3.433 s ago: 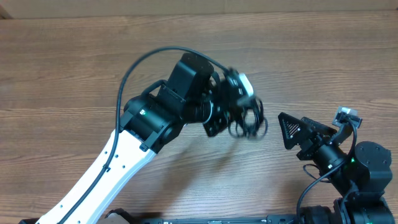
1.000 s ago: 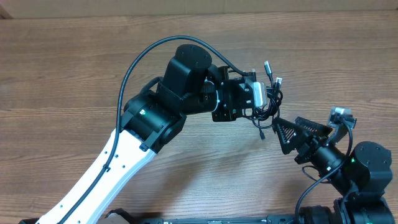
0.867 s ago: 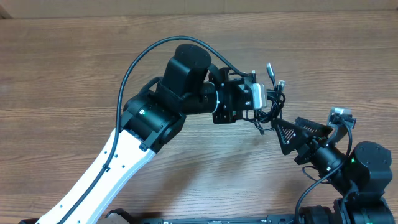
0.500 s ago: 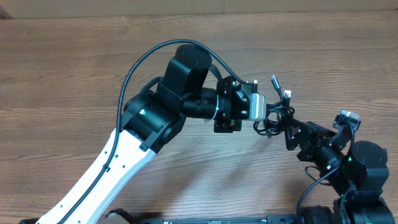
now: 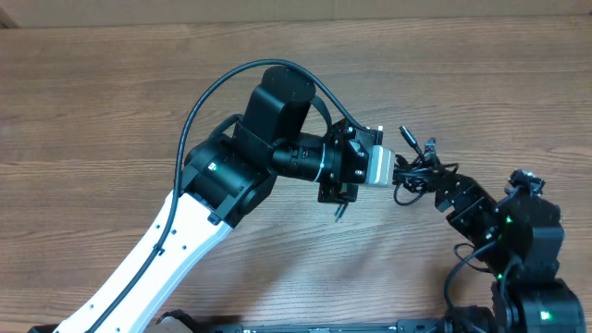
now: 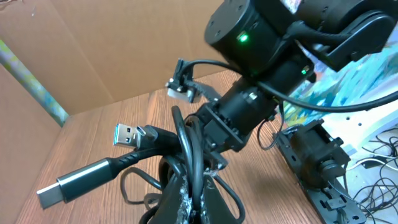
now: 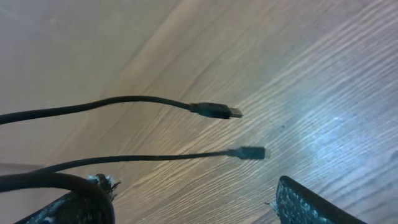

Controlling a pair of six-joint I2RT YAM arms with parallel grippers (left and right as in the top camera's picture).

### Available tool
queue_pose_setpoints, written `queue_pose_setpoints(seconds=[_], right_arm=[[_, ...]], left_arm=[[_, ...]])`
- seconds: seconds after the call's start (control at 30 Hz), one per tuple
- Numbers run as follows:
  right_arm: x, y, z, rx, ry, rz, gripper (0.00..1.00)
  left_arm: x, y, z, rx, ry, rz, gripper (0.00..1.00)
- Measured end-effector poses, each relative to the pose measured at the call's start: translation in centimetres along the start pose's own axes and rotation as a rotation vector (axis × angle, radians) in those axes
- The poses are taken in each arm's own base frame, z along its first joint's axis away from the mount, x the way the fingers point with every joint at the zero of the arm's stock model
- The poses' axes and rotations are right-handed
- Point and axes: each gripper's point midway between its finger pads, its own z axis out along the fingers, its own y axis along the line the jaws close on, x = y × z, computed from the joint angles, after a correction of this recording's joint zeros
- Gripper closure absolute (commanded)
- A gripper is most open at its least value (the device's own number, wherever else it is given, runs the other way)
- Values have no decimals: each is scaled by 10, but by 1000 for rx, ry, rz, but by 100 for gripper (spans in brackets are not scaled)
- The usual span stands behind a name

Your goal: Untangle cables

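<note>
**Operator:** Where do my hands stand?

**Describer:** Nearest you, your right hand (image 7: 189, 186) is spread wide. One cord lies against a finger, and nothing is pinched. Just past it, the cables (image 5: 418, 169) hang in a knotted bunch above the surface (image 5: 111, 111), clamped in your tightly closed left hand (image 5: 396, 172). Two plug ends (image 7: 217, 111) trail beyond.

**Operator:** Which step is this?

**Describer:** Likely taking a second hold. Close on a single strand beside the knot, then draw your hands apart gently.
</note>
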Motion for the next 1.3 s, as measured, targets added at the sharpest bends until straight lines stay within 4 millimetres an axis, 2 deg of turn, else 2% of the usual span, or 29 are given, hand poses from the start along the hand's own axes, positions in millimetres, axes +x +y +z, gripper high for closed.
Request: queue_pose_setpoints(seconds=[0.27,0.63,0.8,0.93,1.17,1.3], right_arm=[[7,-13,19,83,63,62,19],[11,-28,20,160,63,137,17],[9,-28,20,165,55,141,9],[5,-25,21,149,45,88,0],[6,-18,22,109,66,-126,0],[6,-17,22,102,73,-184,0]], left_arm=[[1,1,0,-7,6,-1,96],[10,24,-2,-134,66,-60,96],[10,26,-3,-148,67,-64,96],[8,27,-5,-156,65,-70,96],[12,37,-16,-194,72,-79,96],[14,40,-19,-203,74,-83,96]])
